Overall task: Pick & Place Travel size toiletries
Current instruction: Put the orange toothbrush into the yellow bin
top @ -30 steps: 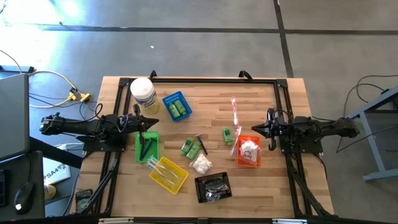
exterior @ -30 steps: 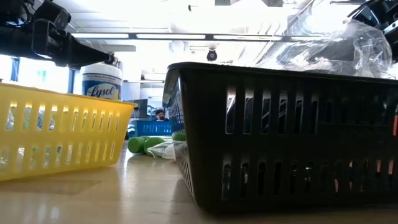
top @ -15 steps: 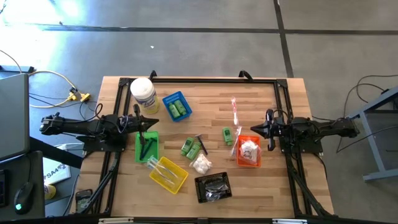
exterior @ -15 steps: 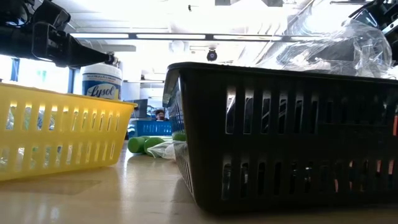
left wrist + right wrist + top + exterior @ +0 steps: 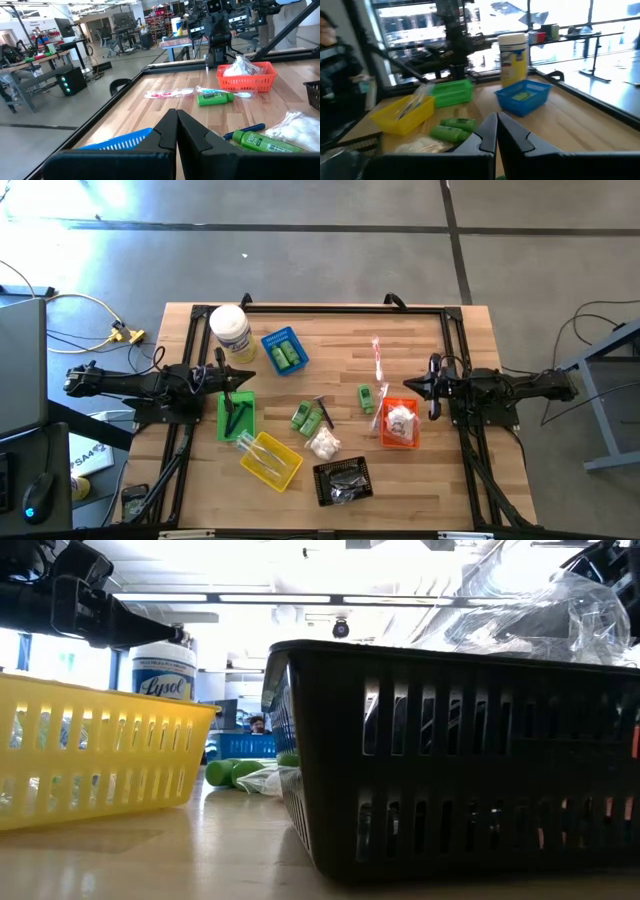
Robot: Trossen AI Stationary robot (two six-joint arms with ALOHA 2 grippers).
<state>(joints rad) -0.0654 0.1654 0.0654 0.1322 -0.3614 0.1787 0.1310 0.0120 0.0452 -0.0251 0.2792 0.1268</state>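
- Your left gripper [image 5: 248, 377] hangs above the green basket [image 5: 236, 415] at the table's left edge, fingers [image 5: 187, 132] pressed together on nothing.
- Your right gripper [image 5: 408, 386] sits beside the orange basket [image 5: 399, 425], which holds a white packet [image 5: 401, 418]; its fingers [image 5: 509, 132] are likewise together and empty.
- Loose on the wood between your arms: two green bottles [image 5: 308, 417], a white puffy packet [image 5: 324, 444], a single green bottle [image 5: 366, 398], a dark razor, and two clear-wrapped sticks [image 5: 378, 358].
- The blue basket [image 5: 284, 351] holds green bottles; the yellow basket [image 5: 270, 459] holds clear-wrapped sticks.
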